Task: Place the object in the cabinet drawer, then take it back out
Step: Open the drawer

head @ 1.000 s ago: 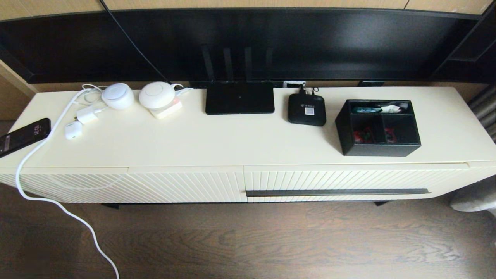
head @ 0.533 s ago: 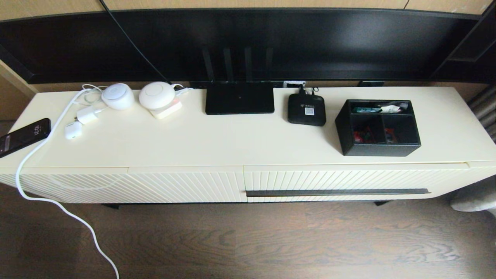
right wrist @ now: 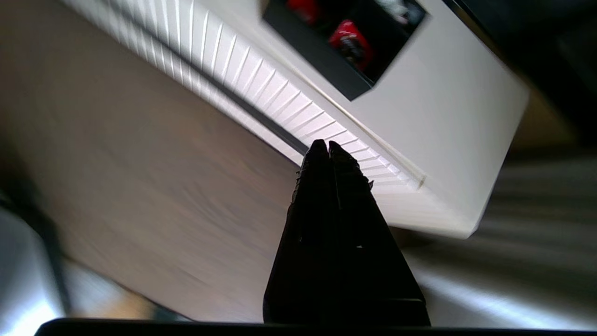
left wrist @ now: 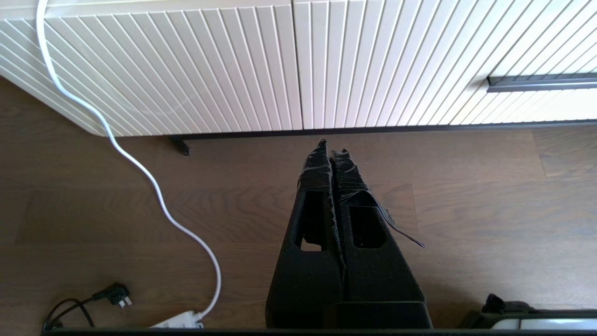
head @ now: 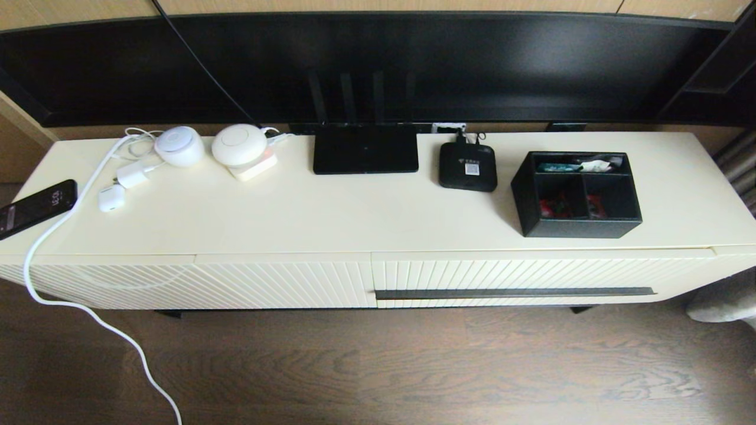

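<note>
- Black and three-celled, the organizer box (head: 577, 195) stands on the cream cabinet top (head: 331, 212), near its right end and close to the front edge, with small red items in the two square cells and teal and white ones in the long cell behind.
- The cabinet drawer (head: 531, 274) sits directly below the box, fully closed, its ribbed front flush with the plain ribbed panel (head: 195, 283) to its left; the dark bar handle (head: 514, 293) is untouched.
- Nothing of the task appears done: the drawer is not yet opened, the box not yet lifted, so opening, placing, taking back out and likely closing all remain.
- The right gripper (right wrist: 324, 145) hangs over the wooden floor (head: 378, 366) in front of the cabinet, fingers pressed together and holding nothing; its wrist view shows the handle's right end and the box above. It is well back from the drawer front and touches nothing.
- The left gripper (left wrist: 332, 145) is held high over the floor before the cabinet's left panel, fingers likewise pressed together and empty.
- Neither arm shows in the head view.
- The router (head: 365, 149) and the small black device (head: 468, 167) stay clear of the box.
</note>
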Tool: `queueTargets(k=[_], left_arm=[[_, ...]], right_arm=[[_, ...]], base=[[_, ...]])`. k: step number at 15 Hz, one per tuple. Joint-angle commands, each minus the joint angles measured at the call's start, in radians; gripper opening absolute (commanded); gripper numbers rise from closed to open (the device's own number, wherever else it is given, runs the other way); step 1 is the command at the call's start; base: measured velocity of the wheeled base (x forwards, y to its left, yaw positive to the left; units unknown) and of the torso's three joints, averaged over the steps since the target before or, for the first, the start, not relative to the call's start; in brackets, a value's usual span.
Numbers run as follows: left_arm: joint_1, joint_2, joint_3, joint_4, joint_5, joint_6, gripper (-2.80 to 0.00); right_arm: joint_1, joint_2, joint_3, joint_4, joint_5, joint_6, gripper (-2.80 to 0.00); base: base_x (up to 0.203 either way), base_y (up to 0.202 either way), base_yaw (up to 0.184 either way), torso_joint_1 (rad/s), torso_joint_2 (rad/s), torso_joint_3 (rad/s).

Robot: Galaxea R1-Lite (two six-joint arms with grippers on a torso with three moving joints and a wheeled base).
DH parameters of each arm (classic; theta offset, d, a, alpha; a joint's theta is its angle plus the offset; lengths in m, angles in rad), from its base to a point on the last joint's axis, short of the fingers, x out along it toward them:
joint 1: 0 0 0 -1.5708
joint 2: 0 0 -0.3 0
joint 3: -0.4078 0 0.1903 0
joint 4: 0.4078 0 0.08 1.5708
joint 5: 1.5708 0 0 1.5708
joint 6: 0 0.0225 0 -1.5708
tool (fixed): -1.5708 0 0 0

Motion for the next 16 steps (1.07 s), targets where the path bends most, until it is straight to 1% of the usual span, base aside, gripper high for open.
queueTargets(k=[1,3,5,6,8,10,13,15,16], left_arm=[[0.0,0.002,0.0,0.0,0.0,0.0,-2.8],[0.0,0.002,0.001,0.0,0.0,0.0,-2.8],[0.0,0.002,0.0,0.0,0.0,0.0,-2.8],[0.0,0.0,0.0,0.0,0.0,0.0,-2.8],[0.0,0.002,-0.001,-0.001,0.0,0.0,-2.8],[0.0,0.002,0.0,0.0,0.0,0.0,-2.8],[0.0,0.002,-0.001,-0.001,0.0,0.0,-2.8],[0.0,0.002,-0.001,0.0,0.0,0.0,-2.8],[0.0,0.002,-0.001,0.0,0.0,0.0,-2.8]], right_arm=[[0.032,0.169,-0.013,0.006,0.007,-0.326,-2.8],[0.07,0.269,0.004,0.0,0.007,-0.528,-2.8],[0.112,0.362,0.035,-0.015,0.005,-0.684,-2.8],[0.13,0.404,0.053,-0.039,0.006,-0.733,-2.8],[0.177,0.494,0.105,-0.159,0.005,-0.792,-2.8],[0.228,0.594,0.213,-0.376,-0.016,-0.825,-2.8],[0.273,0.734,0.377,-0.634,-0.077,-0.877,-2.8],[0.28,0.816,0.438,-0.736,-0.114,-0.925,-2.8],[0.281,0.852,0.448,-0.773,-0.12,-0.936,-2.8]], base=[[0.0,0.0,0.0,0.0,0.0,0.0],[0.0,0.0,0.0,0.0,0.0,0.0],[0.0,0.0,0.0,0.0,0.0,0.0],[0.0,0.0,0.0,0.0,0.0,0.0],[0.0,0.0,0.0,0.0,0.0,0.0],[0.0,0.0,0.0,0.0,0.0,0.0],[0.0,0.0,0.0,0.0,0.0,0.0],[0.0,0.0,0.0,0.0,0.0,0.0],[0.0,0.0,0.0,0.0,0.0,0.0]])
